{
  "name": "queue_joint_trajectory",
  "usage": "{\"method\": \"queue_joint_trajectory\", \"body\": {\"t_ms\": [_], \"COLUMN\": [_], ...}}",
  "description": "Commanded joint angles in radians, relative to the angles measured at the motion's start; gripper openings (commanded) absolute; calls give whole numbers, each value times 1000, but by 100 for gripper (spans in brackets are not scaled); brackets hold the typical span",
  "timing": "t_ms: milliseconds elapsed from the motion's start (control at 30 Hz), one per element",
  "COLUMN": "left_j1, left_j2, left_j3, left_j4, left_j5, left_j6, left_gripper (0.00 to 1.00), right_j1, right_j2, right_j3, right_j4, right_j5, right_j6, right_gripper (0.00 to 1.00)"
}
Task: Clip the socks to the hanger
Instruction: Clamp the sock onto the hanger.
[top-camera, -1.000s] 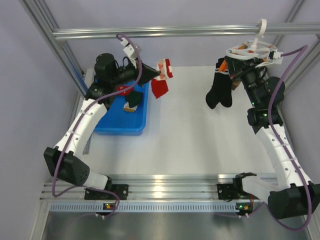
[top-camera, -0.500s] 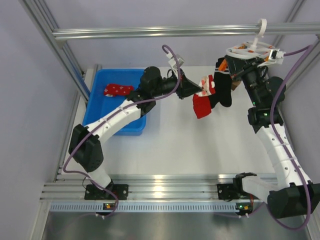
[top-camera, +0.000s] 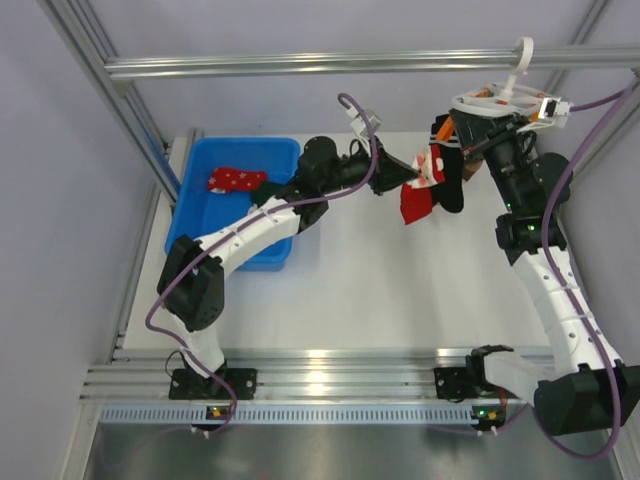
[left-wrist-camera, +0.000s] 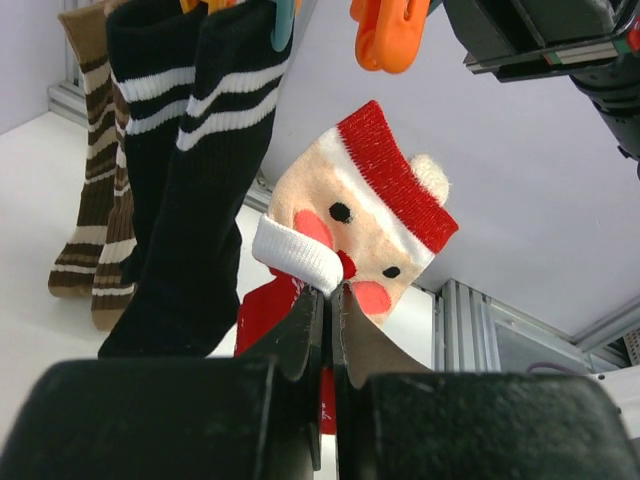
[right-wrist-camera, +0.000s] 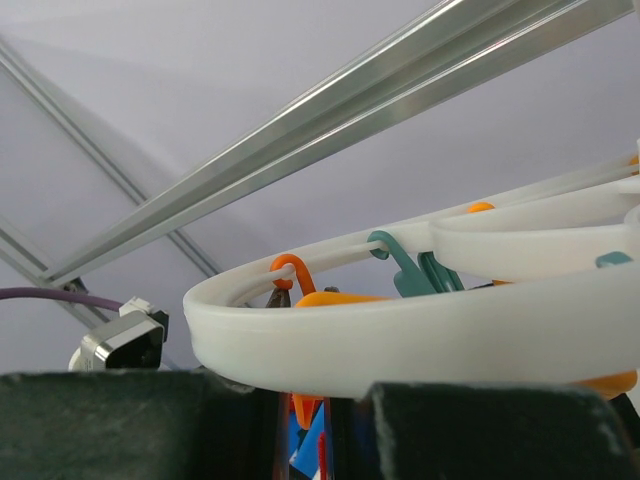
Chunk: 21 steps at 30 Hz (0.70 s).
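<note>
My left gripper is shut on the white cuff of a red Santa-face sock and holds it in the air just left of the hanger. In the left wrist view the sock rises from the closed gripper, below an orange peg. The hanger is a white ring hooked on the top bar. My right gripper sits under the ring, pinching an orange peg. Another red sock lies in the blue bin.
Black socks with white stripes and brown striped socks hang from pegs next to the Santa sock. The black socks also show in the top view. A metal bar spans the frame overhead.
My left arm has carried the Santa sock from above the bin to the right, close to the hanger's hanging socks. The right arm has stayed at the hanger.
</note>
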Motion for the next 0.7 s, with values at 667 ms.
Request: {"method": "queue_joint_trajectory", "body": {"t_ms": [667], "left_j1": [-7], "left_j2": [77], "left_j3": [170], "left_j4": [132], "left_j5": [3], "left_j6": [-54], "left_gripper": [0], "right_j1": [-16], "right_j2": [24], "right_j3": [13], "right_j4": [18], "right_j5": [-97], "right_j6": [36], "right_gripper": [0]}}
